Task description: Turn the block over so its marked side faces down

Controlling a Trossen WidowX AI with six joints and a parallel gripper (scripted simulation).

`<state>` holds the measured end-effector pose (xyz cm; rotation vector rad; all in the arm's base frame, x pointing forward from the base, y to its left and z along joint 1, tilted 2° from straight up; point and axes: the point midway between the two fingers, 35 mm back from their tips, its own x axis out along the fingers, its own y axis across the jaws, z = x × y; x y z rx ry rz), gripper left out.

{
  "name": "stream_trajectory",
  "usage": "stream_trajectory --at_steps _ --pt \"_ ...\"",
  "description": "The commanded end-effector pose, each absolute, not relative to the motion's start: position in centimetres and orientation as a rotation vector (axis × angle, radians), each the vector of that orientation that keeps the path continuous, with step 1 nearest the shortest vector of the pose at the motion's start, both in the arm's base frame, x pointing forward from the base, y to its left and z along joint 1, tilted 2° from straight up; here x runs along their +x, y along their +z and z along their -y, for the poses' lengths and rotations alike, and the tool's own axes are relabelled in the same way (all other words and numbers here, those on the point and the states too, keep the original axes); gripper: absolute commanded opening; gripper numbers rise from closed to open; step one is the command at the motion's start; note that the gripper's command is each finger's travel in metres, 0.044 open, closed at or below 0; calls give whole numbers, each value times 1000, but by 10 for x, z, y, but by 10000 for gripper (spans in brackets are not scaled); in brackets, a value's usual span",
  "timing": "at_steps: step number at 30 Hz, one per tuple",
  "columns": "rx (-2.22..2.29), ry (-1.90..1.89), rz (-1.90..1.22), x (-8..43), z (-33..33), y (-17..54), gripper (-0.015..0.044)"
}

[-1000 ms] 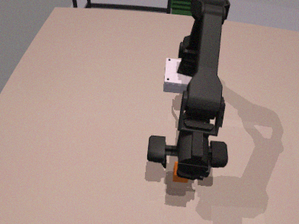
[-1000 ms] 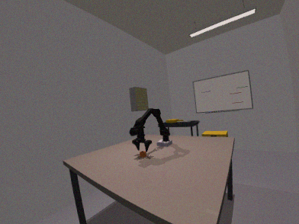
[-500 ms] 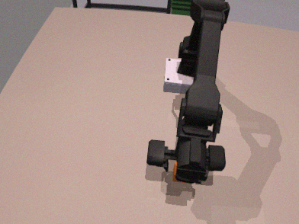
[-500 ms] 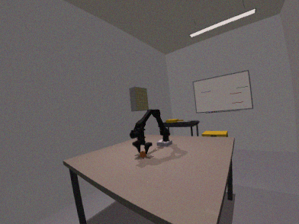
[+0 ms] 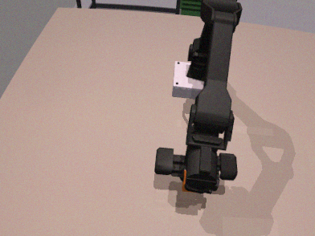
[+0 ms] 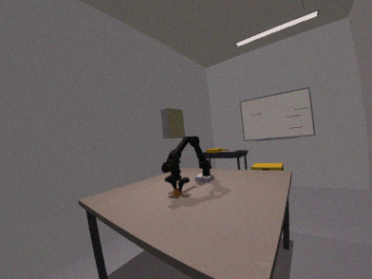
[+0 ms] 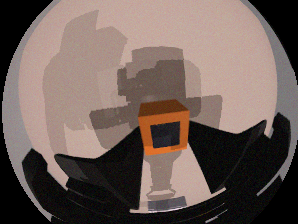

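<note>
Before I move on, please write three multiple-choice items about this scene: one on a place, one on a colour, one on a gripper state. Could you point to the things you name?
1. Where is the block (image 6: pixel 177 192) (image 7: pixel 164 131)?
A) on the white base
B) between the fingers
C) on the whiteboard

2. Which colour surrounds the block's dark square?
A) green
B) white
C) orange

3. How is the gripper (image 5: pixel 201 189) (image 6: pixel 177 191) (image 7: pixel 162 127)?
A) shut on the block
B) wide open
C) shut on nothing

Key:
1 B: the wrist view shows a finger at each side of it.
2 C: an orange border frames the square.
3 A: both fingers meet the block's sides.
</note>
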<state>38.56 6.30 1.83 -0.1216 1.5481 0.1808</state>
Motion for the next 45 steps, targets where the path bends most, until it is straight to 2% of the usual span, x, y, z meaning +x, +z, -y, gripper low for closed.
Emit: stream_trajectory --at_steps 1,7,10,18,45 --pt "-121 176 -1549 386 -63 17 104" --pt "-121 176 -1549 386 -63 17 64" --pt "-120 174 -1549 386 -62 29 0" --pt "-120 176 -1539 386 -62 47 0" --pt "-79 186 -1154 386 -62 37 0"
